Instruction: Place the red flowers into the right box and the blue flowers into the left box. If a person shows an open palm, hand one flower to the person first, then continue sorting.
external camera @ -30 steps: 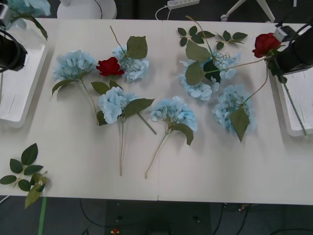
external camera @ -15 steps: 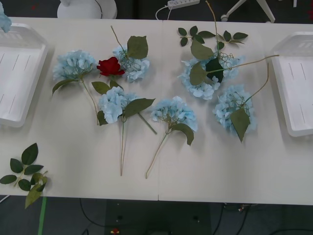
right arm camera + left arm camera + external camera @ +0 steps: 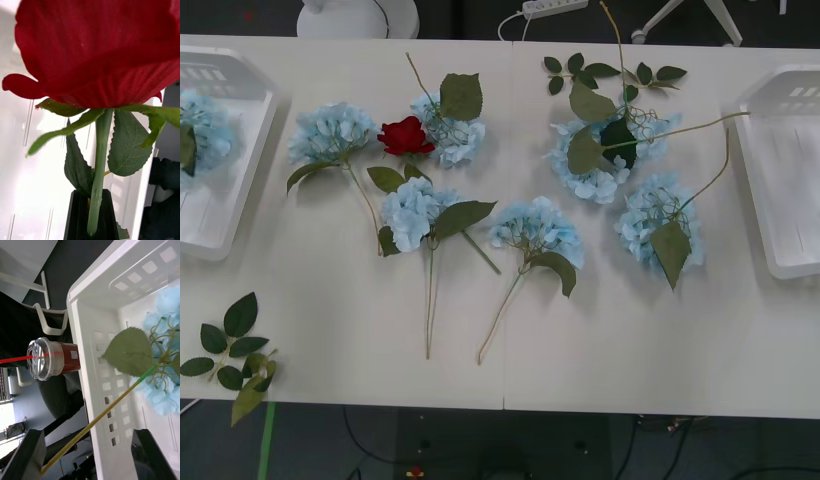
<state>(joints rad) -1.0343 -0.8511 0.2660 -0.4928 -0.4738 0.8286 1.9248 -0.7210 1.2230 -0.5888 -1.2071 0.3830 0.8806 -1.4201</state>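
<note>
Right tool (image 3: 92, 217) closed on the green stem of a red rose (image 3: 101, 48), black fingers (image 3: 77, 213) pinching it low down, the bloom standing upright directly above the tool and close to the camera. Behind stem and leaves, the white floor of the right box (image 3: 780, 160). Held over that box rather than lying in it.

Left tool (image 3: 88, 459) spread wide, dark fingers (image 3: 28, 453) at the two lower corners with a clear gap between them. Across that gap, slanting away from the tool, the thin stem of a blue hydrangea (image 3: 165, 348), touched by neither finger. Beyond the tool, the pale blue cluster and one broad leaf lying inside the white slotted left box (image 3: 97, 363); from the front, the same bloom (image 3: 202, 130) resting inside the box. Past the box wall, a lidded cup with a red straw (image 3: 50, 359) below table level.

Out on the table (image 3: 500, 340): seven more blue hydrangeas, among them one (image 3: 535, 232) near the middle, and the second red rose (image 3: 404, 136) tucked between two of the blooms. Loose leaf sprig (image 3: 230, 355) at the near left corner.
</note>
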